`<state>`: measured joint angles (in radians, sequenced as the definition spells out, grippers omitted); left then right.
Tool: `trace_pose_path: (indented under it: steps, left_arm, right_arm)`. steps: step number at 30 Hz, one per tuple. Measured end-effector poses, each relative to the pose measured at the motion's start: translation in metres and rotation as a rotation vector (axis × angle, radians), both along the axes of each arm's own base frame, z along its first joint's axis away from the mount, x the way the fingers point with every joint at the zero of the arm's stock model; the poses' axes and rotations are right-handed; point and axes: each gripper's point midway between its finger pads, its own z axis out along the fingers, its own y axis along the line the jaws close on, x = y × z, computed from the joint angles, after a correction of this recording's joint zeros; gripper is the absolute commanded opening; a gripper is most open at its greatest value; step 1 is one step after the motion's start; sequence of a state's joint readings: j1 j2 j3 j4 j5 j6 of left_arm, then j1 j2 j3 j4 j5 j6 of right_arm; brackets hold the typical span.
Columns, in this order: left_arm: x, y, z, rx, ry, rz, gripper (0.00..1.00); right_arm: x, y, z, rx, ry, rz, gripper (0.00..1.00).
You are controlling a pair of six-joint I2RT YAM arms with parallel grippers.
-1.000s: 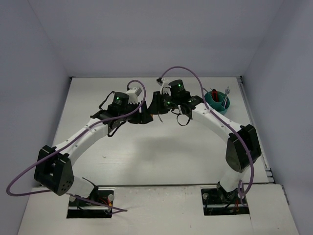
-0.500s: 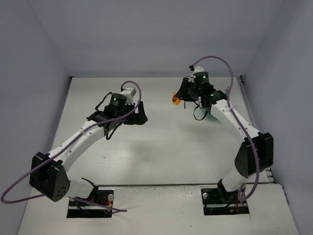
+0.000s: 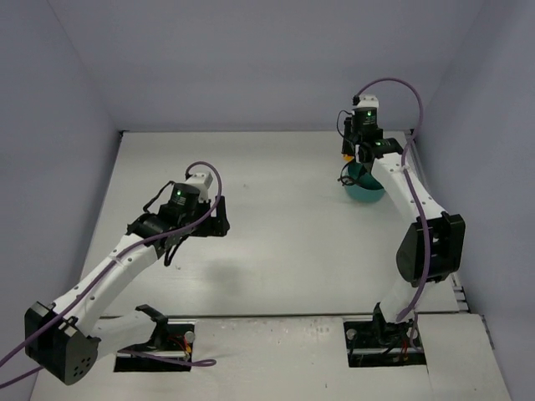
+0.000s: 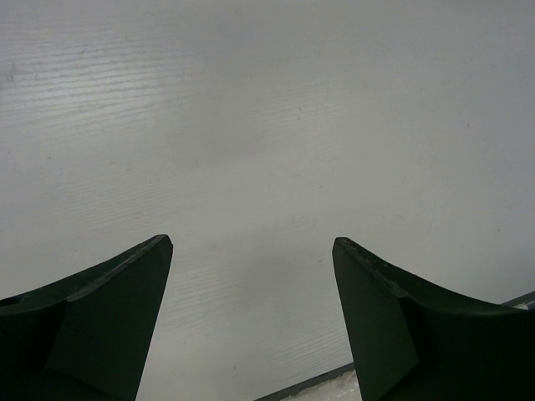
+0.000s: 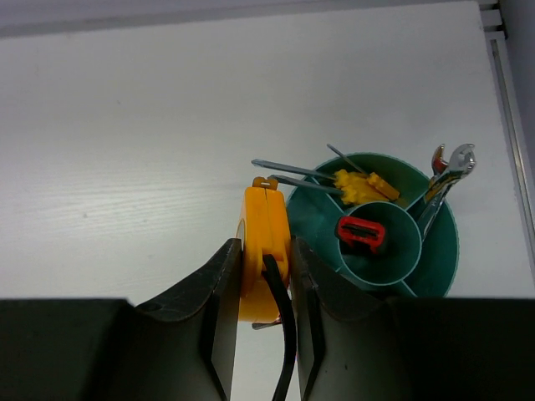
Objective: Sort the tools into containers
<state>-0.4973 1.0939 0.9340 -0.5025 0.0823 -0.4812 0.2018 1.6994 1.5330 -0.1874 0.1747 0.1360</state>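
My right gripper is shut on the round yellow-orange tape measure, held on edge just left of the teal cup. The cup's centre tube holds a red-handled tool. Yellow-handled screwdrivers lie in one outer compartment and silver wrenches stand in another. In the top view the right gripper hangs over the far left rim of the cup at the back right. My left gripper is open and empty above bare table, left of centre in the top view. No hex key shows.
A purple-grey wall runs behind the table and on both sides. A metal rail lines the right table edge. A dark table edge shows low in the left wrist view.
My right arm has swung from the table's middle to the back right with the tape measure, ending over the cup. My left arm has pulled back toward the near left.
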Motion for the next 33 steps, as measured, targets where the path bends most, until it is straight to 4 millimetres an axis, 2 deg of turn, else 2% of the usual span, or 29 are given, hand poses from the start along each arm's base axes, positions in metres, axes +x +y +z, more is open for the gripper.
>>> trace_pose_path:
  steps: [4,6,15,23,27,31,33]
  left_arm:
    - [-0.008,0.006,-0.001,0.005,0.002,0.004,0.75]
    - [-0.009,0.006,0.001,0.003,-0.004,0.004,0.75]
    - [-0.01,0.007,0.001,0.003,-0.005,0.004,0.75]
    - [-0.01,0.007,-0.001,0.009,0.005,0.003,0.75]
    - [-0.01,0.007,-0.002,0.011,0.008,0.002,0.75]
    - [-0.01,0.007,-0.003,0.014,0.012,0.002,0.75]
    - [-0.01,0.007,-0.004,0.015,0.014,0.002,0.75]
  right_arm:
    - [0.006,-0.002,-0.033,-0.069,0.08,0.049,0.0]
    - [0.007,-0.004,-0.043,-0.1,0.104,0.068,0.0]
    - [0.013,-0.019,-0.048,-0.187,0.11,0.055,0.0]
    - [0.018,-0.035,-0.084,-0.218,0.184,0.03,0.01]
    - [0.019,-0.039,-0.093,-0.227,0.204,0.029,0.13]
    - [0.019,-0.041,-0.095,-0.232,0.207,0.03,0.36]
    - [0.02,-0.041,-0.094,-0.232,0.202,0.032,0.41]
